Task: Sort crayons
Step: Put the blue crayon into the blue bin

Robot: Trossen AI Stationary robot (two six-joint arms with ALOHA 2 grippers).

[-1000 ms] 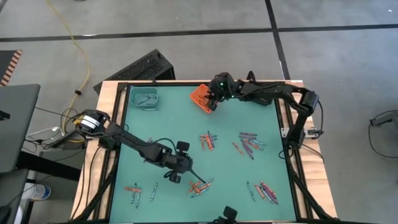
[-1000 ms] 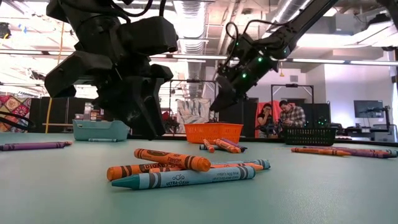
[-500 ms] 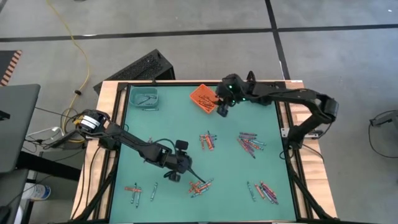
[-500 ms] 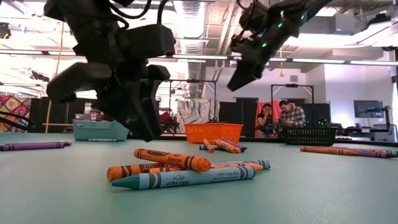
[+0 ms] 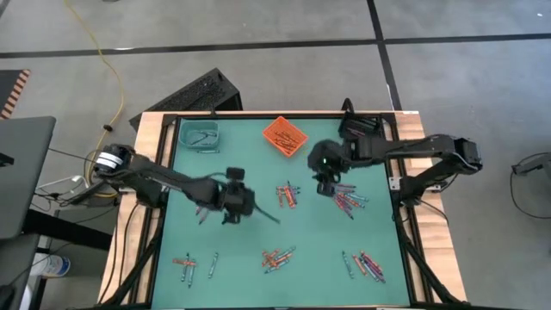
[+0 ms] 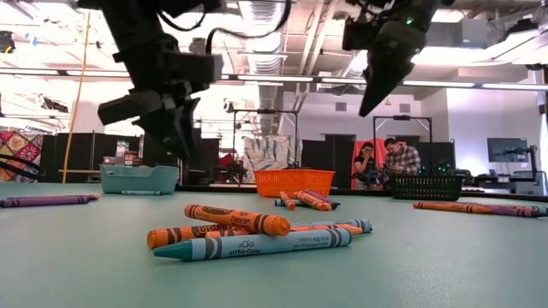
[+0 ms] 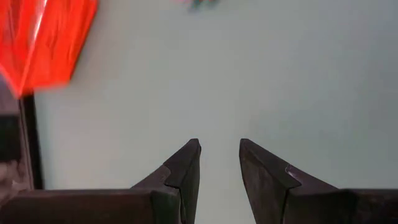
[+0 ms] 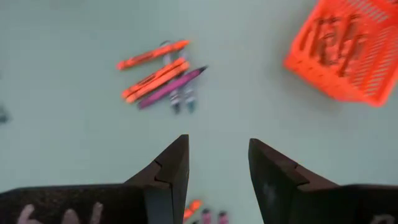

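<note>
Crayons lie in loose groups on the green table: a near pile (image 5: 277, 257) (image 6: 248, 231), a middle group (image 5: 288, 195) (image 8: 160, 73), a right group (image 5: 347, 200), and others at the near left (image 5: 185, 263) and near right (image 5: 366, 265). More crayons lie in the orange bin (image 5: 284, 135). My left gripper (image 5: 263, 213) (image 7: 219, 149) hangs open above bare table, left of the middle group, with nothing between its fingers. My right gripper (image 5: 325, 186) (image 8: 217, 149) hangs open and empty over the left end of the right group.
A teal bin (image 5: 200, 135) stands at the far left, the orange bin (image 6: 294, 181) at the far middle and a black bin (image 5: 359, 127) at the far right. Two people (image 6: 385, 158) sit in the room beyond the table.
My left gripper has risen from the near crayon pile and drawn back toward the far edge; the pile lies as before. My right gripper has left the orange bin, moving up and toward the near and right edges, and now hangs over the right crayon group.
</note>
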